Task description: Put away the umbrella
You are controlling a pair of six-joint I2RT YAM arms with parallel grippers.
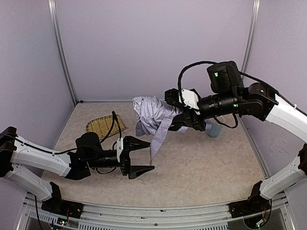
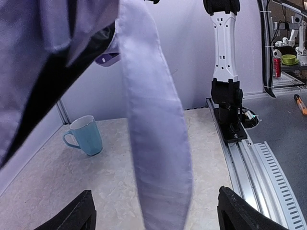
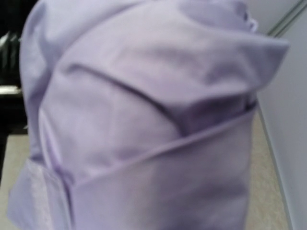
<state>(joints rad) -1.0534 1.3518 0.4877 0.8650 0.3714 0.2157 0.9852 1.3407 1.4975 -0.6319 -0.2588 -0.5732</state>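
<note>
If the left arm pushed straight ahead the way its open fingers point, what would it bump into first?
Most likely the loose lavender strap hanging from the umbrella: it dangles in line between the left gripper's open fingers. Depth is hard to judge, but nothing else looks nearer.

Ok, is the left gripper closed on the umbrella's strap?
No, the left gripper is open, its fingers standing clear on either side of the hanging strap of the umbrella.

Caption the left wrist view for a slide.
The umbrella, its lavender strap hanging inside the open left tool; teal mug behind.
</note>
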